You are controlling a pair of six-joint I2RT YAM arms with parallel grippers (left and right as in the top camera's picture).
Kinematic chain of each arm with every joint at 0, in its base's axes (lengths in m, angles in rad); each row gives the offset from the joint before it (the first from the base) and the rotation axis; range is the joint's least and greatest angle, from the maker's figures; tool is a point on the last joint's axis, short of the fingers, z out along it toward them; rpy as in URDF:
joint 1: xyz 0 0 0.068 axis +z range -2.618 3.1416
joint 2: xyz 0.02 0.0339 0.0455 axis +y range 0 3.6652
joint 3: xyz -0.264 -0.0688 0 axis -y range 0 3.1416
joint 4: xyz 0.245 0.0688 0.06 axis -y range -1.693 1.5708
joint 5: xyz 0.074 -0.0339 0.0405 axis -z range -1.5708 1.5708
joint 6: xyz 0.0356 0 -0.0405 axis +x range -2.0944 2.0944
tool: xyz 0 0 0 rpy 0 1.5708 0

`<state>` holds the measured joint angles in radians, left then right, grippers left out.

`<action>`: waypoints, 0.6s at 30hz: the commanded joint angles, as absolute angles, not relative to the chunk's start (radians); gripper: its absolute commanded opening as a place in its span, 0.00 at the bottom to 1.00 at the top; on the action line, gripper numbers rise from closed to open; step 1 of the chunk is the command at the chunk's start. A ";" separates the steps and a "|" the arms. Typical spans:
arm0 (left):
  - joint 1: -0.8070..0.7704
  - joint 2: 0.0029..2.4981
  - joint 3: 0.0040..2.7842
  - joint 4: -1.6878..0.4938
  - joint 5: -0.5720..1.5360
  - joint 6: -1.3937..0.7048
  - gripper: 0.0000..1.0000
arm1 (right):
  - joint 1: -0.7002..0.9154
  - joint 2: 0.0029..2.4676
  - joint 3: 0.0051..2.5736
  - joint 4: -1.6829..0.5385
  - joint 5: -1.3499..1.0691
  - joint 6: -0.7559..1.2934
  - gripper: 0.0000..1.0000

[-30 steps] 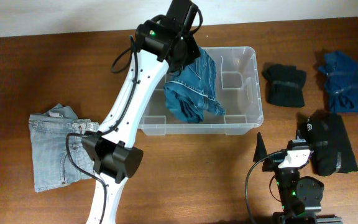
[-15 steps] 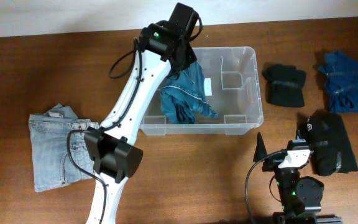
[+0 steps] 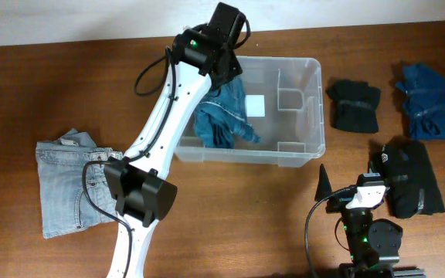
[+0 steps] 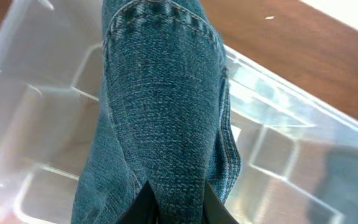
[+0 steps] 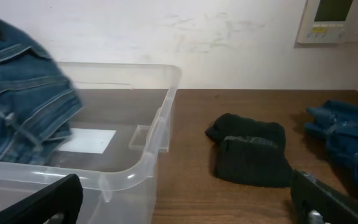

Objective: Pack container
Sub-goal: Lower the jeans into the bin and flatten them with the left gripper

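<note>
L gripper (image 4: 178, 202) clamped on dark jeans (image 3: 222, 116), dangling into container (image 3: 315, 116) left half. Container flat on table (image 3: 68, 85), far-center; prob. light, stiff, slick plastic, so take by rim. Jeans soft, floppy. R gripper (image 5: 182, 205) jaws apart, empty, off container's near-right corner.

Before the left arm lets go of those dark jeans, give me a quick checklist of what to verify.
1. Grip: left pincer shut on the dark jeans, denim pinched between its tips. Ok.
2. Position: dark jeans hang inside the container, in its left half. Ok.
3. Jeans resting on the container floor: cannot tell.
4. Room beside them: white label and the right half are uncovered. Ok.
5. Other arm: right pincer open, outside the container. Ok.
</note>
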<state>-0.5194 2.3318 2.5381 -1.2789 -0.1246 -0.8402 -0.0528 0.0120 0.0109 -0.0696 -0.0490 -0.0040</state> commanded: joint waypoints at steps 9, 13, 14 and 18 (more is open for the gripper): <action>-0.514 2.274 2.551 -1.193 0.103 -0.814 0.01 | -0.059 0.005 0.006 -0.074 -0.047 -0.008 0.98; -0.514 2.276 2.545 -1.195 0.105 -0.813 0.01 | -0.059 0.005 0.006 -0.074 -0.047 -0.008 0.98; -0.514 2.276 2.536 -1.192 0.105 -0.813 0.01 | -0.059 0.005 0.006 -0.074 -0.047 -0.007 0.98; -0.512 2.276 2.460 -1.164 0.105 -0.813 0.01 | -0.059 0.005 0.006 -0.074 -0.047 -0.008 0.98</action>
<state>-0.5194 2.3314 2.5042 -1.1923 0.0738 -0.8265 -0.0528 0.0120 0.0109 -0.0696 -0.0490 -0.0040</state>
